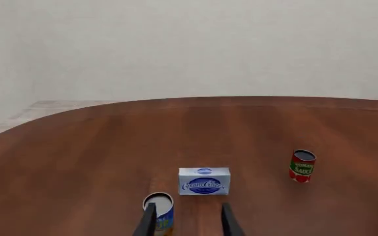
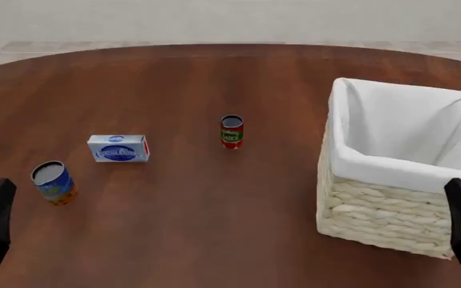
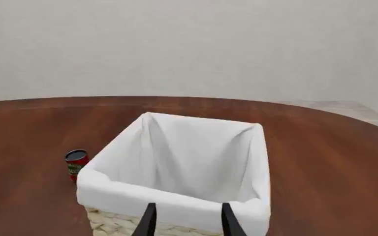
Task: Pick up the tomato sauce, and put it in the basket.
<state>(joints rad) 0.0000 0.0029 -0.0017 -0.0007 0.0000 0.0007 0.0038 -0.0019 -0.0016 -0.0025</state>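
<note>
Hovering low at the table's near edge, the left gripper holds its fingers spread with nothing between them, and the right gripper, at the near right corner, is parted and empty too. Just beyond the left fingertips stands a blue-and-orange can, with a blue-and-white box a little farther in. The tomato sauce stands upright and alone near the middle of the table, well apart from both grippers and left of the basket, which fills the near right side directly ahead of the right gripper. The likeliest mishap is a mistaken grab: the wider can sits closest to the left fingers. A reach from the left could also clip that can or the box on its way. From the right, the arm risks catching the basket's tall wall, and the slim can looks easy to tip with an off-centre close.
</note>
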